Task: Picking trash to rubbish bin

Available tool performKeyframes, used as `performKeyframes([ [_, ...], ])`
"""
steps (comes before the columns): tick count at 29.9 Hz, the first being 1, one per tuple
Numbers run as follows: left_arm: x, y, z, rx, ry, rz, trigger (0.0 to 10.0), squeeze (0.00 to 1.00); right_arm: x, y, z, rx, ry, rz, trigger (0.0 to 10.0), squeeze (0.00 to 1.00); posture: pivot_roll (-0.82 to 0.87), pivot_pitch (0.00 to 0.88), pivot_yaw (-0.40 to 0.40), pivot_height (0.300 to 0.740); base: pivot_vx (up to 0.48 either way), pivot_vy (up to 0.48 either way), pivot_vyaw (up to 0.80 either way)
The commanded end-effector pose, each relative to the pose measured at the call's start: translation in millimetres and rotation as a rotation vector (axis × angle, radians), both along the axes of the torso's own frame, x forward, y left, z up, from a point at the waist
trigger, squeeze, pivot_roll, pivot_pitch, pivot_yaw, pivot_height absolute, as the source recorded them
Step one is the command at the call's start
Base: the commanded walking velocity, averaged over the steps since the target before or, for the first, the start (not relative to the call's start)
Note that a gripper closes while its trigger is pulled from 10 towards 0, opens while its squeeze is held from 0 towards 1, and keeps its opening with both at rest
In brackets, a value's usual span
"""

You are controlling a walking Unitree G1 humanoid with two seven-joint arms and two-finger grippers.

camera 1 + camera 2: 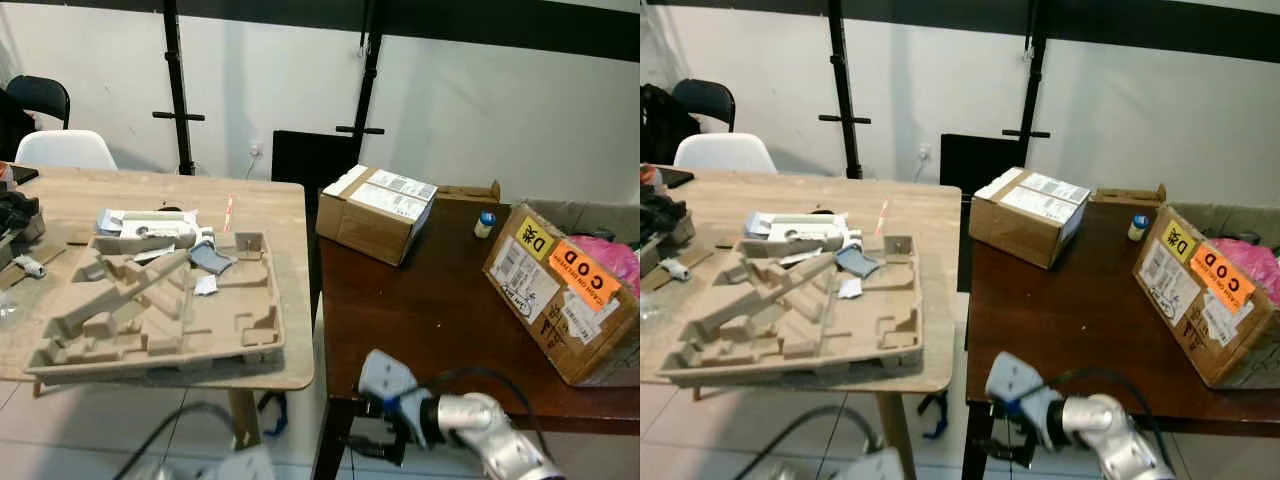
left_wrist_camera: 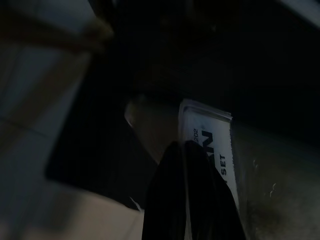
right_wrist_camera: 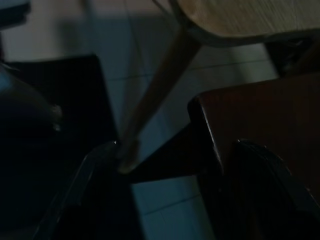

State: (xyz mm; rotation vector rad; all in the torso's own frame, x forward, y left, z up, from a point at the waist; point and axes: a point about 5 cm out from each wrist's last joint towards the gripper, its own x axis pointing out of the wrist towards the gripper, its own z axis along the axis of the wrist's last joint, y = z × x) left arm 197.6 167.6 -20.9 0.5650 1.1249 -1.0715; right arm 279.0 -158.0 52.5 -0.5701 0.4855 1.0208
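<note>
Low at bottom right, my right gripper [image 3: 165, 200] hangs with fingers apart by the dark table [image 1: 430, 300]. My left gripper [image 2: 192, 195], fingers together, seems clamped on a white packet [image 2: 207, 150]. Trash [image 1: 205, 285] sits left of centre in the pulp tray [image 1: 150, 320]; I should find the bin first.

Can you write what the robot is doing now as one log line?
right pincer: open, low by dark table corner | left pincer: shut on white packet | pulp tray: on light table

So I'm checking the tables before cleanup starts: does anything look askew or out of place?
Yes. The COD-labelled cardboard box sits tilted at the dark table's right edge. On the light wooden table, paper scraps litter the moulded pulp tray.
</note>
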Motion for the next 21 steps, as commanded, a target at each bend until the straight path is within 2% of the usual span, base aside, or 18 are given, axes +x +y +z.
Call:
performKeyframes([
  [1, -11.4, -0.1, -13, 0.02, 0.016, -0.01, 0.0, 0.0, -23.1, -4.8, -35, -0.101, 0.113, 0.02, 10.0, 0.0, 0.05, 0.044, -0.053, 0.74, 0.0, 0.0, 0.0],
  [2, -16.3, 2.7, -20, 0.04, 0.01, -0.004, 0.0, 0.0, -26.0, -3.8, -39, -0.102, 0.112, 0.021, 10.0, 0.0, 0.05, 0.044, -0.052, 0.74, 0.0, 0.0, 0.0],
  [3, -17.4, 4.6, -26, 0.056, -0.041, 0.018, 0.0, 0.0, -27.9, -1.9, -41, -0.083, 0.108, 0.013, 10.0, 0.0, 0.06, 0.046, -0.054, 0.74, 0.0, 0.0, 0.0],
  [5, -13.9, 6.2, -33, 0.054, -0.157, 0.126, 0.0, 0.0, -24.3, 4.2, -36, 0.018, 0.077, -0.041, 10.0, 0.0, 0.06, 0.047, -0.056, 0.74, 0.0, 0.0, 0.0],
  [7, -13.9, 6.2, -33, 0.054, -0.157, 0.126, 0.0, 0.0, -24.3, 4.2, -36, 0.018, 0.077, -0.041, 10.0, 0.0, 0.06, 0.047, -0.056, 0.74, 0.0, 0.0, 0.0],
  [10, -3.9, 6.3, -35, -0.042, -0.261, 0.396, 0.0, 0.0, -3.4, 10.8, -8, 0.353, 0.064, -0.212, 10.0, 0.0, 0.05, 0.053, -0.054, 0.74, 0.0, 0.0, 0.0],
  [11, -2.5, 8.6, -35, -0.058, -0.283, 0.463, 0.0, 0.0, 5.6, 10.2, 11, 0.559, 0.094, -0.251, 10.0, 0.0, 0.05, 0.056, -0.052, 0.74, 0.0, 0.0, 0.0],
  [12, -2.5, 8.6, -35, -0.058, -0.283, 0.463, 0.0, 0.0, 5.6, 10.2, 11, 0.559, 0.094, -0.251, 10.0, 0.0, 0.05, 0.056, -0.052, 0.74, 0.0, 0.0, 0.0],
  [13, -2.2, 9.6, -35, -0.073, -0.282, 0.51, 0.0, 0.0, 7.0, 9.8, 22, 0.674, 0.141, -0.241, 10.0, 0.0, 0.05, 0.057, -0.052, 0.74, 0.0, 0.0, 0.0],
  [15, -2.5, 9.8, -37, -0.1, -0.276, 0.564, 0.0, 0.0, 5.8, 9.1, 36, 0.802, 0.192, -0.181, 10.0, 0.0, 0.05, 0.057, -0.052, 0.74, 0.0, 0.0, 0.0],
  [17, -2.9, 9.4, -37, -0.108, -0.272, 0.571, 0.0, 0.0, 4.4, 8.7, 40, 0.829, 0.203, -0.151, 10.0, 0.0, 0.05, 0.057, -0.052, 0.74, 0.0, 0.0, 0.0],
  [20, -11.3, 6.0, -45, -0.109, -0.244, 0.533, 0.0, 0.0, -0.2, -1.3, 55, 0.975, 0.264, -0.083, 10.0, 0.0, 0.05, 0.057, -0.053, 0.74, 0.0, 0.0, 0.0],
  [21, -11.3, 6.0, -45, -0.109, -0.244, 0.533, 0.0, 0.0, -0.2, -1.3, 55, 0.975, 0.264, -0.083, 10.0, 0.0, 0.05, 0.057, -0.053, 0.74, 0.0, 0.0, 0.0],
])
